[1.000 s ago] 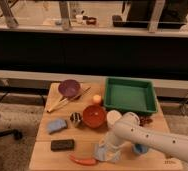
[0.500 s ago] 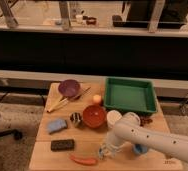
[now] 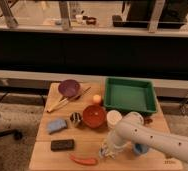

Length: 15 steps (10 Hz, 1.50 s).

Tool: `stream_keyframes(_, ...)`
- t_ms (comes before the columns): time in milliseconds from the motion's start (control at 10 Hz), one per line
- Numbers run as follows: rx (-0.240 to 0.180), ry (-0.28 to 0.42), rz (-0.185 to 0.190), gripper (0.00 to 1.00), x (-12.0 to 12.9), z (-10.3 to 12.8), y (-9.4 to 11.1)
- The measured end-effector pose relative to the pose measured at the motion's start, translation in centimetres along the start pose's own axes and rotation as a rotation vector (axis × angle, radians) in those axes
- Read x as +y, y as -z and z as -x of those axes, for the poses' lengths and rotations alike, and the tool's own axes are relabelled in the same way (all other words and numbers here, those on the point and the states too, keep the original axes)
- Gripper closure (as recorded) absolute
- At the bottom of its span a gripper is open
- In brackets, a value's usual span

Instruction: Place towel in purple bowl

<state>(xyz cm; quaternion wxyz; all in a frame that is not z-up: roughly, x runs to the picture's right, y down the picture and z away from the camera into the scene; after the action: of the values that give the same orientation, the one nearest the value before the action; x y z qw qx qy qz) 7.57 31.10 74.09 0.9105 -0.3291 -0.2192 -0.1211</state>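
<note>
The towel (image 3: 103, 152), a pale cloth, lies bunched near the table's front edge, mostly hidden under my gripper. My gripper (image 3: 109, 149) points down at the end of the white arm that reaches in from the lower right, shut on the towel. The purple bowl (image 3: 69, 88) stands at the far left of the table, well apart from the gripper, and its inside looks bare.
A red bowl (image 3: 94, 116) sits mid-table, a green tray (image 3: 128, 95) at the back right. Wooden sticks (image 3: 67, 101) lie by the purple bowl. A blue pad (image 3: 57, 125), black block (image 3: 62, 145), red pepper (image 3: 83, 160), white cup (image 3: 114, 119) and blue cup (image 3: 140, 148) surround the gripper.
The towel lay spread out more a second ago and is now gathered under the gripper, whose fingers have shut on it. The arm has barely shifted.
</note>
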Motion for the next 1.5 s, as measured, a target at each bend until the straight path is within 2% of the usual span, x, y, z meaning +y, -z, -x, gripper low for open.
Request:
stream_keyframes(300,-0.001,0.001,-0.013,0.93,0.2,0.3,1.2)
stream_keyframes(700,0.002,0.011,-0.037,0.93,0.6,1.3,4.0)
stream_keyframes(1500,-0.023,0.060,-0.078,0.93,0.2,5.1,7.4)
